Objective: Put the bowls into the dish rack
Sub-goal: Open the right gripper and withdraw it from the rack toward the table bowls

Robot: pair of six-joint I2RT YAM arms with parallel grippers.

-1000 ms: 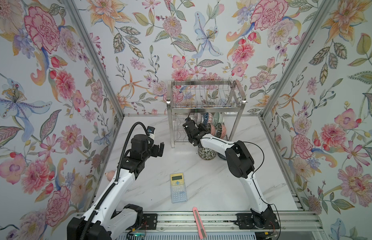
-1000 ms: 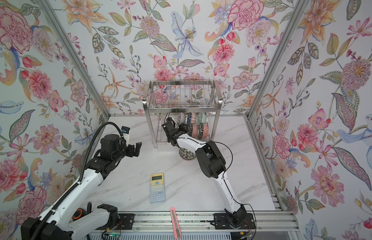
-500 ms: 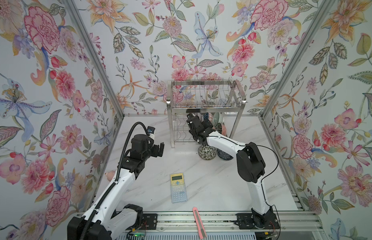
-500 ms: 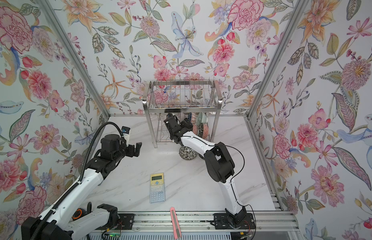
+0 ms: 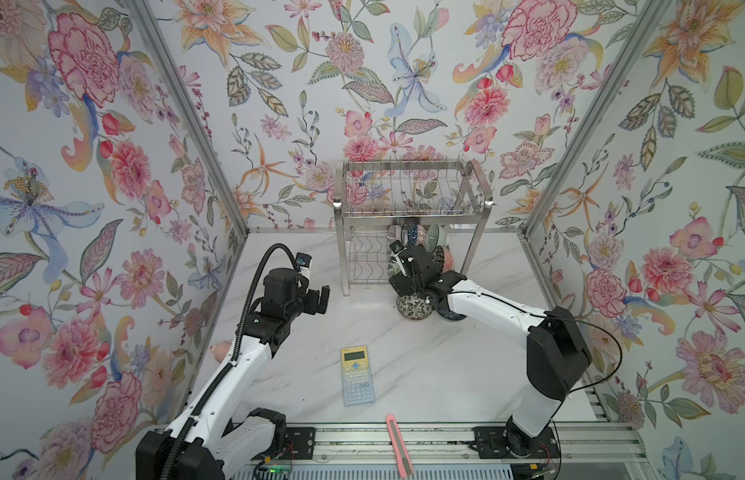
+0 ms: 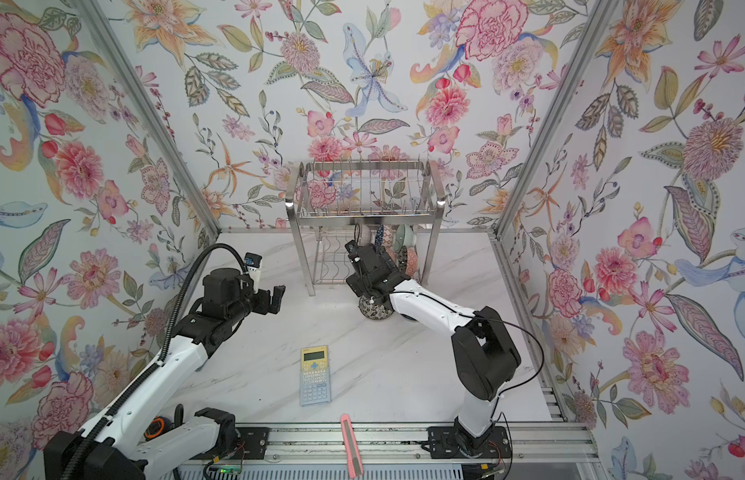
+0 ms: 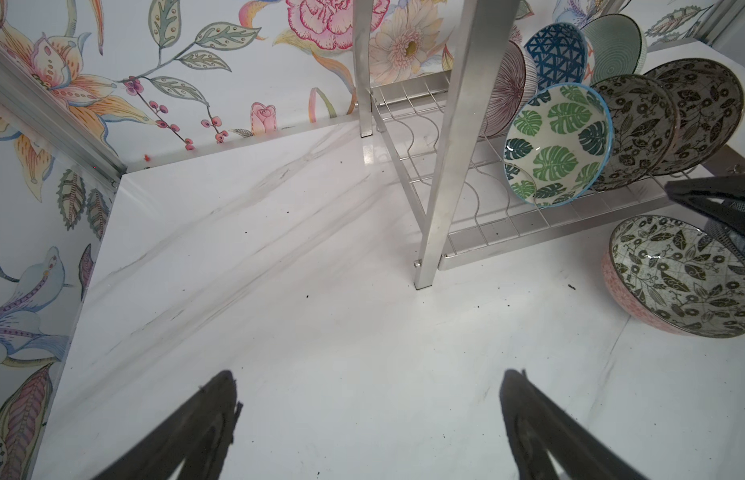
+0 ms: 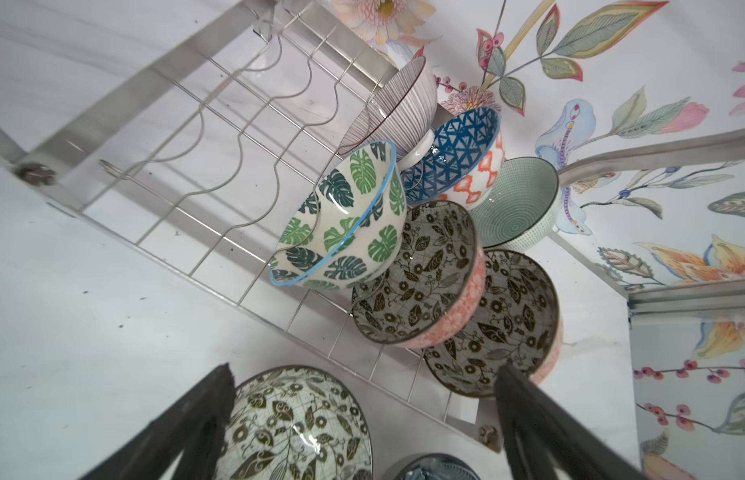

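The dish rack [image 5: 412,216] [image 6: 364,216] stands at the back of the table. Its lower tier holds several bowls on edge: a green leaf bowl [image 8: 341,224] [image 7: 558,145] in front, two black-white floral bowls [image 8: 420,270], a blue triangle one [image 8: 458,149], a celadon one [image 8: 516,203] and a striped one [image 8: 391,108]. A black-white floral bowl [image 8: 296,428] [image 5: 412,307] and a dark blue bowl [image 8: 433,467] sit on the table before the rack. My right gripper [image 8: 364,372] [image 5: 404,278] hangs open above the floral table bowl, holding nothing. My left gripper [image 7: 371,374] [image 5: 321,297] is open over bare table left of the rack.
A yellow and blue calculator [image 5: 356,376] lies mid-table toward the front. A pink utility knife [image 5: 398,444] rests on the front rail. A small pink object [image 5: 219,351] peeks out by the left arm. Floral walls close in three sides.
My right gripper has drawn back out of the rack's lower tier toward the front, and its elbow has swung to the right. The left arm has not moved.
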